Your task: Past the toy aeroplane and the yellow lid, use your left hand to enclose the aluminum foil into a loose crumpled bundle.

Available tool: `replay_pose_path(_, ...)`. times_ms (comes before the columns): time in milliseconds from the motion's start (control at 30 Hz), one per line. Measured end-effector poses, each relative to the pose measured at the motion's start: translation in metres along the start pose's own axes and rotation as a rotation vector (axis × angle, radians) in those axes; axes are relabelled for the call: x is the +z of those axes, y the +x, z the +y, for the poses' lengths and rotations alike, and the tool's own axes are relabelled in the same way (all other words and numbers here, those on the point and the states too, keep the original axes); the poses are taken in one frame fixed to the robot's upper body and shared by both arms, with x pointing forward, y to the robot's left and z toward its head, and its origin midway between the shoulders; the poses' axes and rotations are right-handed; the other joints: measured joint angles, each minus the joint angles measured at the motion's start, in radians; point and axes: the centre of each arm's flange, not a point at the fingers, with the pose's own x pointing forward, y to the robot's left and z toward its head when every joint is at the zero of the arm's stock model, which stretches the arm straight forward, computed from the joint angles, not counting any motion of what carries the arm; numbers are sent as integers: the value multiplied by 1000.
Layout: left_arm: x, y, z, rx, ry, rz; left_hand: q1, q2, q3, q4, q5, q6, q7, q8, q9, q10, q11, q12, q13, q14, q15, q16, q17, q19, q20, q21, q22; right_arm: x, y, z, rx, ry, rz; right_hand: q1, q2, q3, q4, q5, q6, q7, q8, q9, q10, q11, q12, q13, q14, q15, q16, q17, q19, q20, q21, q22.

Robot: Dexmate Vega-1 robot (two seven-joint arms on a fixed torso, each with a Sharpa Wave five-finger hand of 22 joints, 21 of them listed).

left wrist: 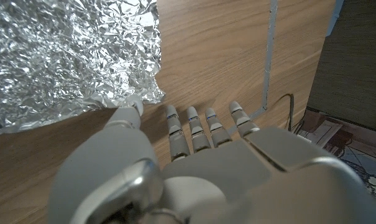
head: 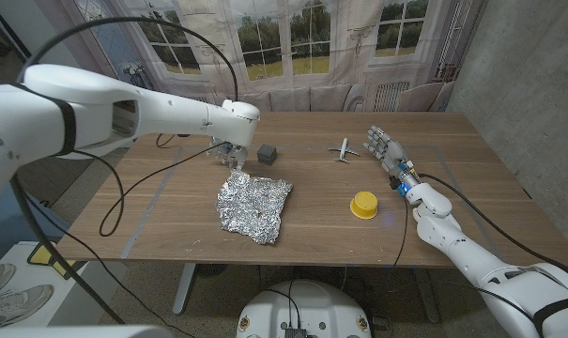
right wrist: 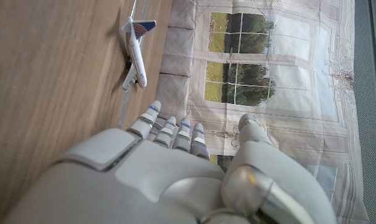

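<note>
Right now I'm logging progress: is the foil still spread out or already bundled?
Spread out. The aluminum foil lies as an open, wrinkled sheet on the table; the left hand sits at its far edge, not enclosing it.

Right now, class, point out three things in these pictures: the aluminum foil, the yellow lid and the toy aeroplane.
aluminum foil (head: 254, 207), head view, middle of the crinkled sheet.
yellow lid (head: 363, 204), head view, its top face.
toy aeroplane (right wrist: 137, 57), right wrist view, its white fuselage.

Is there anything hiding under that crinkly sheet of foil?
The foil lies spread on the wooden table, with only tabletop showing around its edges. Whatever is beneath it is covered; nothing visibly pokes out.
</note>
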Motion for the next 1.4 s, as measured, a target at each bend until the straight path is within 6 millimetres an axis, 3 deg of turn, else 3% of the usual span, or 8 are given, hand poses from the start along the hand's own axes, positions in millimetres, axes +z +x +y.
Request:
replay_pose_path(100,4,2,-1,-5,6,-10,22,1,5,-8,0,-11,-11,-4,0,-6,-5,0,3,-7,1,0,-3,0,0,0,0,-1,-1,-1,-2,1,1,-4,4,0,0,0,0,0,0,0,3,3,0,0,3,3,0,0,0,0,0,0)
replay_pose_path(200,9,2,-1,-8,17,-25,51,-29,-3,-22,0,-18,-25,-4,0,-24,-12,0,8,-18,-3,-7,-3,4,-4,0,-1,-1,-1,-2,-3,1,3,-4,4,0,0,0,0,0,0,0,3,3,0,0,3,3,0,0,0,0,0,0)
replay_pose_path(300,11,2,-1,-10,24,-33,27,-99,-47,-4,0,-17,-24,-11,0,-31,-5,0,18,-25,4,-7,0,4,-4,-8,-3,-1,0,-3,-5,1,2,-4,4,0,0,0,0,0,0,0,6,0,0,0,3,3,0,0,0,0,0,0)
replay_pose_path(400,13,0,2,-4,31,-35,13,-118,-64,8,8,-2,-20,-11,0,-31,-5,6,22,-27,6,-7,5,3,-3,-8,-3,-1,1,-4,-6,2,2,-4,4,0,0,0,0,0,0,0,7,-1,0,0,3,3,0,0,0,0,0,0)
replay_pose_path(533,14,-3,4,-5,51,-31,29,-132,-67,7,21,24,-15,-7,1,-35,-9,9,26,-42,11,-15,5,3,-3,-8,-3,-1,2,-3,-9,6,2,-11,3,-3,3,0,0,0,0,0,7,-1,0,0,3,3,0,0,0,0,0,0)
replay_pose_path(800,18,-7,10,2,138,25,166,-87,-41,-17,39,99,-41,16,5,-31,-27,21,37,-48,-5,-15,2,24,-24,-8,-3,-1,5,-3,-19,13,-7,-26,11,-10,10,0,0,0,0,0,7,-1,0,0,8,8,4,2,0,0,0,0)
replay_pose_path(1400,31,-2,7,35,244,54,214,-62,-37,-9,24,116,-64,16,9,-25,-42,28,42,-40,-26,-15,-2,41,-49,-8,-3,-1,10,-3,-30,14,-25,-37,8,-14,14,4,0,0,0,0,6,-1,0,0,19,8,4,-1,0,0,0,0)
